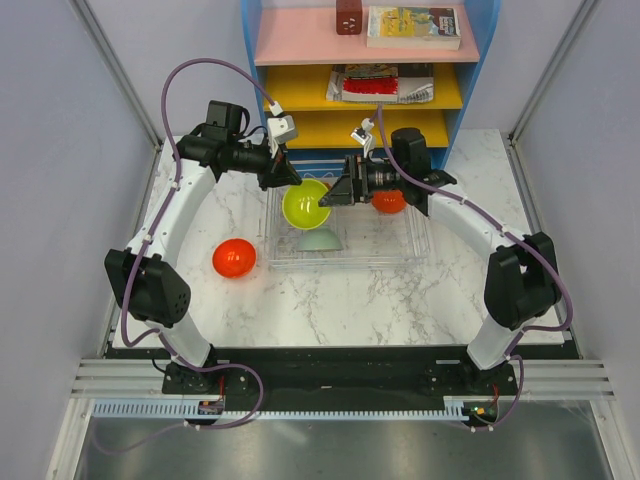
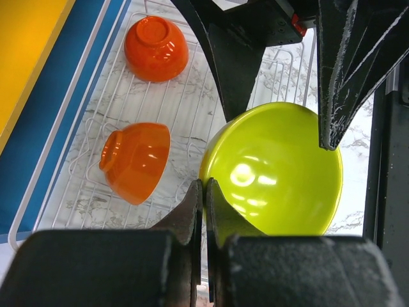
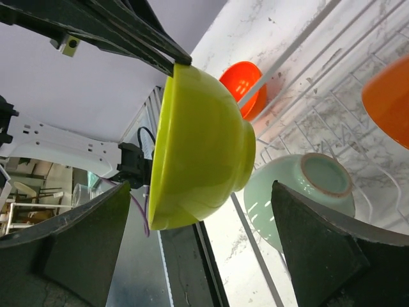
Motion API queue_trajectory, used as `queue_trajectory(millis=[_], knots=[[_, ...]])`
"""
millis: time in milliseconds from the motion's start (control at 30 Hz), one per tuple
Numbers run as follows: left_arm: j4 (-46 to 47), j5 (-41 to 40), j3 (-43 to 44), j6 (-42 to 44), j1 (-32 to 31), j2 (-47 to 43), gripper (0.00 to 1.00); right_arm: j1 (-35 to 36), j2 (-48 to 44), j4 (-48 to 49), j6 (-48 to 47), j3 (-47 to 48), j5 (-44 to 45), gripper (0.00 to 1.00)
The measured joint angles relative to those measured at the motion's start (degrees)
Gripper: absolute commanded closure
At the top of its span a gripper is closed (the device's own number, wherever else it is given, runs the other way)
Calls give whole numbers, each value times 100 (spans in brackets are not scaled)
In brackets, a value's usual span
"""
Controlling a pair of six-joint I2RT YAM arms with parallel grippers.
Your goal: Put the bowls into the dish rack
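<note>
Your left fingers (image 2: 190,214), clamped on the rim of the green bowl (image 1: 305,203), hold it over the rack (image 1: 385,243). Your right fingers (image 3: 319,249) gape empty around it. Two orange bowls (image 2: 155,48) and a mint bowl (image 3: 307,195) are racked. The red bowl (image 1: 233,258) sits on the tabletop (image 1: 330,305).

A white marble table (image 1: 350,300) fills the space between grey walls. At its far edge stands a blue shelf unit (image 1: 487,60): a brown box (image 1: 349,15) and a book (image 1: 413,25) on the pink shelf (image 1: 300,40), printed papers (image 1: 380,85) on the yellow shelf (image 1: 295,88).
</note>
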Motion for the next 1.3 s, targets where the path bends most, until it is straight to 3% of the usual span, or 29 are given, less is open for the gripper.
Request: queue_trajectory(millis=[600, 1033, 1300], knots=[[11, 162, 0, -66, -13, -24, 98, 7, 129, 796, 678, -162, -195, 2], [181, 173, -116, -85, -81, -175, 98, 28, 295, 1790, 1659, -549, -516, 2], [306, 168, -299, -92, -109, -254, 98, 28, 299, 2800, 2507, -833, -776, 15]])
